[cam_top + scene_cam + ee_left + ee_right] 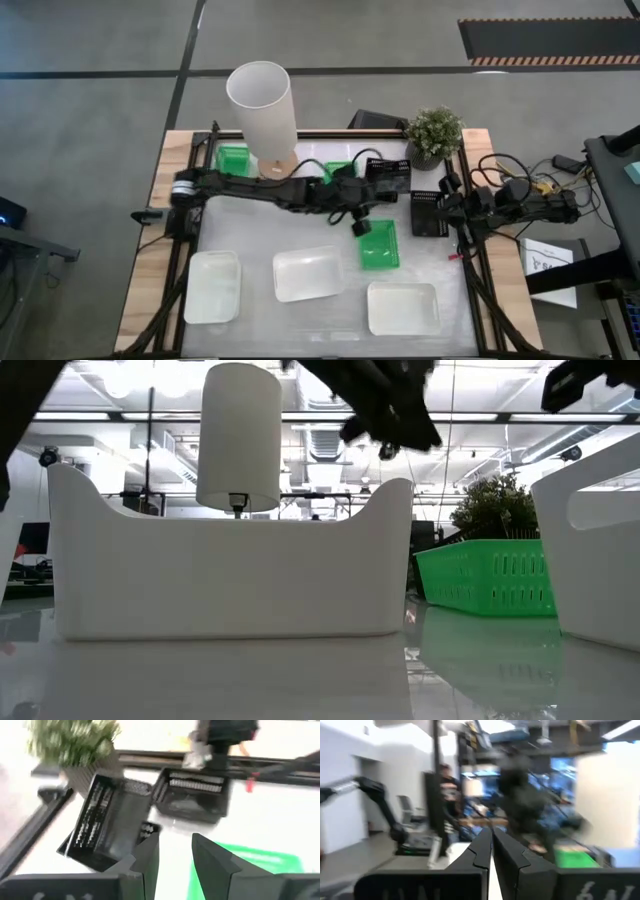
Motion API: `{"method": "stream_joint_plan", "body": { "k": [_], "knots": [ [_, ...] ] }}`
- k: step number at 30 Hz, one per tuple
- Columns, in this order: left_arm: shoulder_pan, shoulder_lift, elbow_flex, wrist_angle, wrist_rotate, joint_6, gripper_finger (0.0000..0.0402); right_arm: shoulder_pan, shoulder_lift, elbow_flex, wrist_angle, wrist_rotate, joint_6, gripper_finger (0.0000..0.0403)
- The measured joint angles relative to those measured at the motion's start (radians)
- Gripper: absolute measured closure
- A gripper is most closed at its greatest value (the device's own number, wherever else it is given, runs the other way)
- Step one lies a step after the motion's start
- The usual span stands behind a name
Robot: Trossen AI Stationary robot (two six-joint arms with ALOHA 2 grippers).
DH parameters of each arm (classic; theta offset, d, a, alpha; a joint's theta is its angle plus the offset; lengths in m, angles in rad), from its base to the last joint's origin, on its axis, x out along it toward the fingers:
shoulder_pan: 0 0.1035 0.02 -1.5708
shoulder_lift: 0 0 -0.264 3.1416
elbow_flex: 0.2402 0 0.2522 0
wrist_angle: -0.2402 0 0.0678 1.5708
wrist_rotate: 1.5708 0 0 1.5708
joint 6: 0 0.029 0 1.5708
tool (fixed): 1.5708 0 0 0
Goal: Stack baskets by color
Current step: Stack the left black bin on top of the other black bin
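The left pincer (361,227) hangs part open and empty, high up by a green basket (380,244) lying mid-desk (330,320). Beyond it are three black baskets (107,822), one tilted on another near the potted plant (434,135). Three white baskets (309,273) line the front. The right pincer (490,851), pressed together, moves at the desk's right edge.

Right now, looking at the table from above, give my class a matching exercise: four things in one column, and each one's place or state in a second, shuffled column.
Things:
1. left gripper
2. right gripper
3. white lamp
4. potted plant

Places or states:
A. far right corner of the table
B. shut, at the table's right edge
C. part open, high up by the near green basket
D. far side, left of centre, upright

Pairs: 1-C, 2-B, 3-D, 4-A
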Motion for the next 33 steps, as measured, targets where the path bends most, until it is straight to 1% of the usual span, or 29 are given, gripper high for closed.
{"method": "stream_joint_plan", "body": {
  "k": [5,8,13,17,21,26,30,33],
  "knots": [
    [-0.071,-0.165,-0.172,0.025,-0.013,0.07,0.0302,0.0,0.026,0.002,-0.052,0.132,0.009,0.0394],
    [-0.108,-0.252,-0.29,0.099,-0.029,0.103,0.0302,0.0,0.075,0.019,-0.053,0.204,0.023,0.0394],
    [-0.133,-0.385,-0.489,0.281,-0.052,0.146,0.0302,0.0,0.238,0.087,-0.093,0.318,0.038,0.0394],
    [-0.133,-0.469,-0.619,0.399,-0.059,0.154,0.0302,0.0,0.4,0.211,-0.22,0.386,0.078,0.0394],
    [-0.132,-0.548,-0.717,0.465,-0.073,0.156,0.0302,-0.014,0.556,0.389,-0.433,0.387,0.091,0.0394],
    [-0.132,-0.63,-0.804,0.501,-0.076,0.172,0.0302,-0.078,0.748,0.646,-0.773,0.386,0.091,0.0394],
    [-0.132,-0.679,-0.839,0.501,-0.077,0.18,0.0302,-0.153,0.903,0.809,-1.004,0.315,0.044,0.0394],
    [-0.131,-0.697,-0.849,0.498,-0.077,0.203,0.0302,-0.222,0.997,0.912,-1.123,0.257,-0.011,0.0394]
  ]
}}
